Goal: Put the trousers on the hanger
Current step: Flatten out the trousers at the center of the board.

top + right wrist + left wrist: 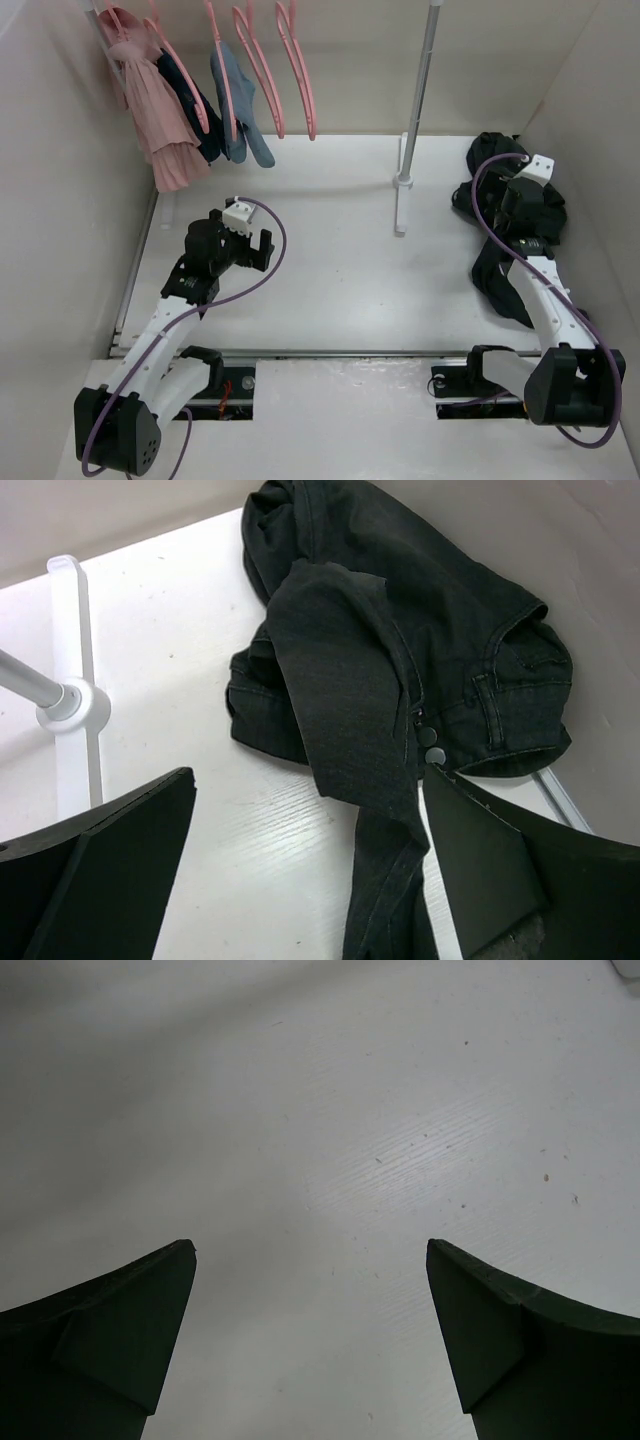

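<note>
My left gripper (258,247) hangs over the left half of the white wood-grain bench (330,270). Its jaws are spread wide, and its wrist view shows only pale bench top (350,1110) between the dark fingers (120,1320).

My right gripper (517,205) is further out along the right edge, also spread wide and gripping nothing. It hovers above the long black trousers of soft matte fabric (497,275). They lie in a crumpled heap against the right edge, reaching from near the front edge towards the far right corner. In the right wrist view the trousers (400,630) show a buttoned waistband just beside my right-hand finger (500,870), and one folded leg trails down between the fingers. I cannot tell whether that finger touches the cloth.

Left of the heap stands a white pole on a bar-shaped foot (403,182).

At the far left corner hang thin pink plastic hangers (308,100). Some carry a pink pleated garment (165,130), a dark navy garment (197,115) and a blue-grey garment (243,115).
</note>
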You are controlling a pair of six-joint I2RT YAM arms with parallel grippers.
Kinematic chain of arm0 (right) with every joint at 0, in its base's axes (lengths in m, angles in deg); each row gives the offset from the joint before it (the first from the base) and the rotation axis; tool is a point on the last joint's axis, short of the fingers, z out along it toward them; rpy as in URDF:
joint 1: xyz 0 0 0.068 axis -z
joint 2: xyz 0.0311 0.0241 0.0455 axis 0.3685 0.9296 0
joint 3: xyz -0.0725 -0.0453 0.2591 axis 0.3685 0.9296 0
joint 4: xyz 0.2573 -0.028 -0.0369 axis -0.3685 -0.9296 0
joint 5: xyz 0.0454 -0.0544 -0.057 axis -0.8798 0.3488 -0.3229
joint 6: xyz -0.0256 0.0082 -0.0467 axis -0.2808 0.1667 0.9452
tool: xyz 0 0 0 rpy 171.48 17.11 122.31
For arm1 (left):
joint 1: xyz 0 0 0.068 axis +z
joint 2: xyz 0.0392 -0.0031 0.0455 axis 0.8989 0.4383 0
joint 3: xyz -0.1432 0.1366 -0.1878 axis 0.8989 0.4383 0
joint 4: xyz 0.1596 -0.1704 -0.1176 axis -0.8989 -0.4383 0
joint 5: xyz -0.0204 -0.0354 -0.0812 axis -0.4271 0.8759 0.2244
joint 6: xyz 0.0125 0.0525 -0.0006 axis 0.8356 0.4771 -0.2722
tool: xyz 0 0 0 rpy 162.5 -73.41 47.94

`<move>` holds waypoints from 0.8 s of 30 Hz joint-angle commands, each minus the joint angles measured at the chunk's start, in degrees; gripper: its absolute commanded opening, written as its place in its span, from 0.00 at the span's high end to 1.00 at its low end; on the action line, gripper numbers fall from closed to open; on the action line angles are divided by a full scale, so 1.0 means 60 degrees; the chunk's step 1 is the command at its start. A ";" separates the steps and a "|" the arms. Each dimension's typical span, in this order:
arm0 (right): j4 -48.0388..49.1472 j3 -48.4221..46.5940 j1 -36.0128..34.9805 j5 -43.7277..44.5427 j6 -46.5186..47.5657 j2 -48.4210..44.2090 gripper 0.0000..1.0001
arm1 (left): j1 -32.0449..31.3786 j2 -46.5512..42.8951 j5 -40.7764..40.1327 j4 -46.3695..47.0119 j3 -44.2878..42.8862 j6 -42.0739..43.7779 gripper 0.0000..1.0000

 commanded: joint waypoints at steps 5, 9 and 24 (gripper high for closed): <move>0.0158 -0.0369 -0.0029 0.0425 -0.0177 -0.0330 0.00 | -0.0061 -0.0214 0.0128 0.0413 0.0054 -0.0170 0.00; 0.0158 -0.0369 -0.0029 0.0426 -0.0177 -0.0418 0.00 | -0.0061 -0.0214 0.0128 0.0413 0.0054 -0.0258 0.00; 0.0158 -0.0369 -0.0029 0.0426 -0.0177 -0.0418 0.00 | -0.0061 -0.0214 0.0318 0.0399 0.0142 -0.0449 0.00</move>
